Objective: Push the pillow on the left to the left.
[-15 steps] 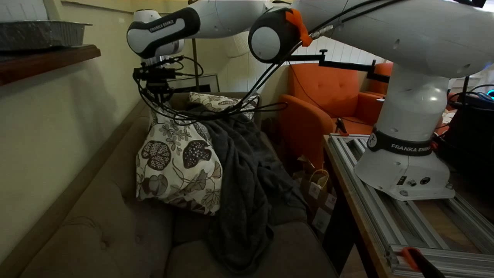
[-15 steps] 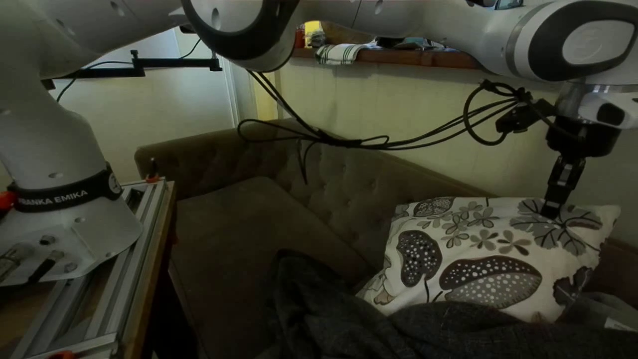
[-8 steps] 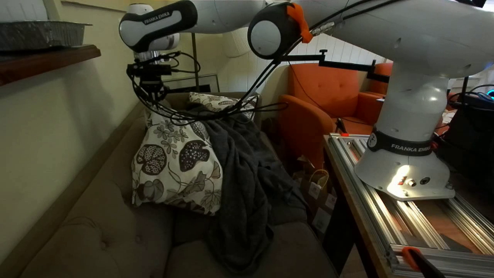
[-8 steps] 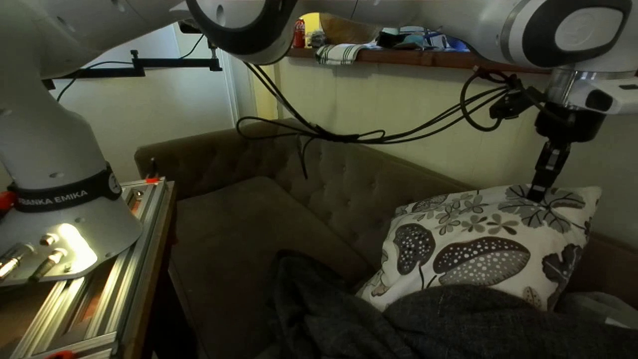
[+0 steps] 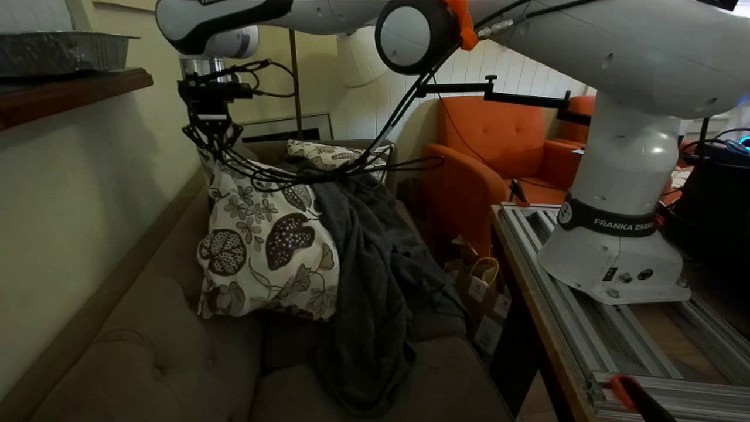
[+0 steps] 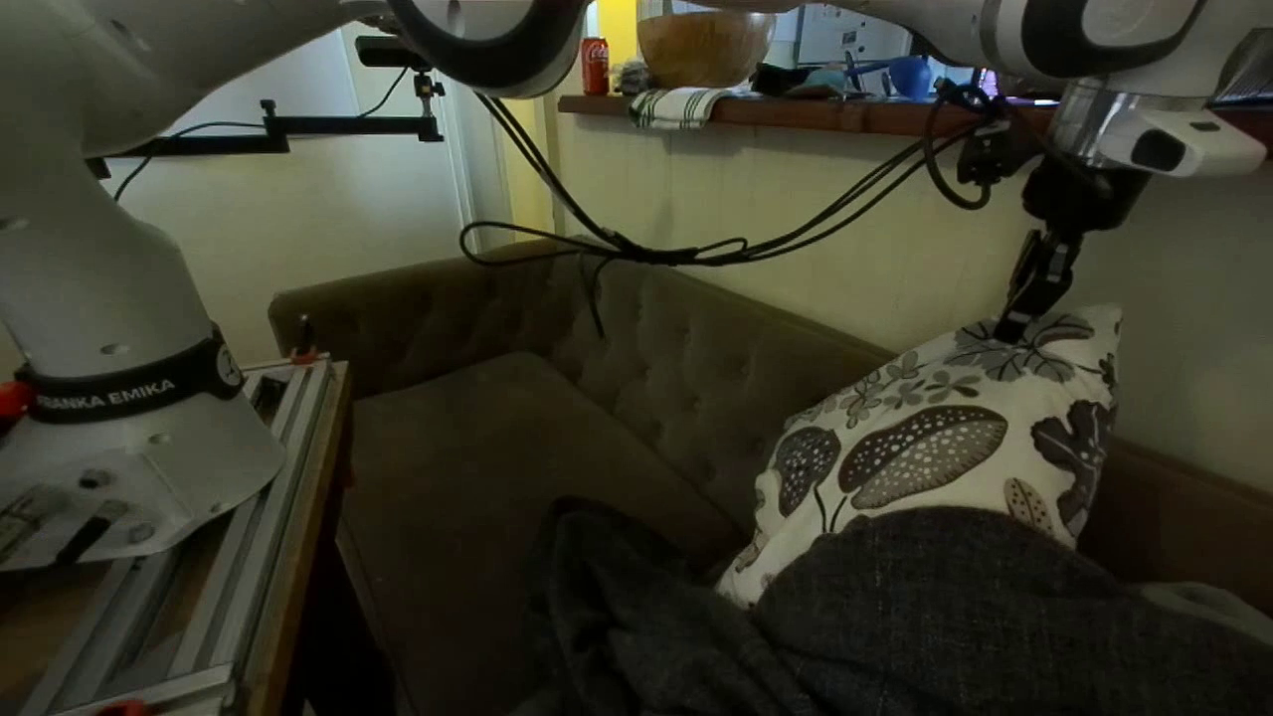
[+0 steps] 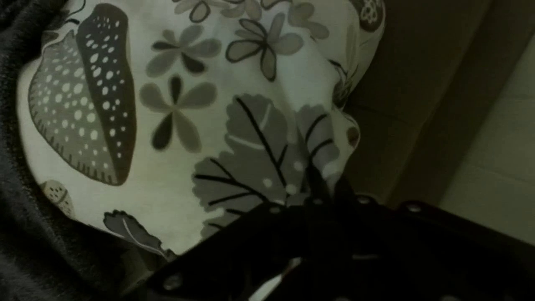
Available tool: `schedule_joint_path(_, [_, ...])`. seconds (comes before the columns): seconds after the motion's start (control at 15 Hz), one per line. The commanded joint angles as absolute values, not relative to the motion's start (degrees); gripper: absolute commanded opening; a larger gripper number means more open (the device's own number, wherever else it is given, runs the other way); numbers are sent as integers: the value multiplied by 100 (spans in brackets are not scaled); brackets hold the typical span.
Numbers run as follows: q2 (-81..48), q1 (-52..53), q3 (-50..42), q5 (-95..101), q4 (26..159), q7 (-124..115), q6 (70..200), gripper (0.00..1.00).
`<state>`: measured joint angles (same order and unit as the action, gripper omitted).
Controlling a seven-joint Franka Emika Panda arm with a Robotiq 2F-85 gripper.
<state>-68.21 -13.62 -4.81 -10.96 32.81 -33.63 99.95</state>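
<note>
While I watch from afar, my gripper [image 6: 1012,333] is clamped on the pillow [image 6: 925,447]: in the wrist view a fold of its cloth is nipped between the fingers [image 7: 316,179], with creases running up to them. The grip sits near the pillow's upper edge, on the backrest [image 6: 686,338] side of the sofa [image 6: 497,447], and most of the printed face spreads away below the fingertips. In both exterior views I see the pillow tilted along the backrest, its gripped end higher than the rest; whether it touches the backrest I cannot tell. The blanket [image 5: 375,264] lies against its other side, toward the sofa's front edge. A smaller cushion [image 5: 328,153] rests at the sofa's end, the blanket between it and the pillow.
</note>
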Motion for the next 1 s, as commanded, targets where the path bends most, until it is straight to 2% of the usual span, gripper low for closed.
schedule_joint_path(0.0, [-6446, -1330, -210, -1291, 3478, -3045, 9620, 2])
schedule_joint_path(0.73, [-6149, -1346, 417, -1449, 3490, -2260, 8221, 2])
schedule_joint_path(0.93, [-6139, -1282, 290, -1240, 3393, -2442, 8484, 2])
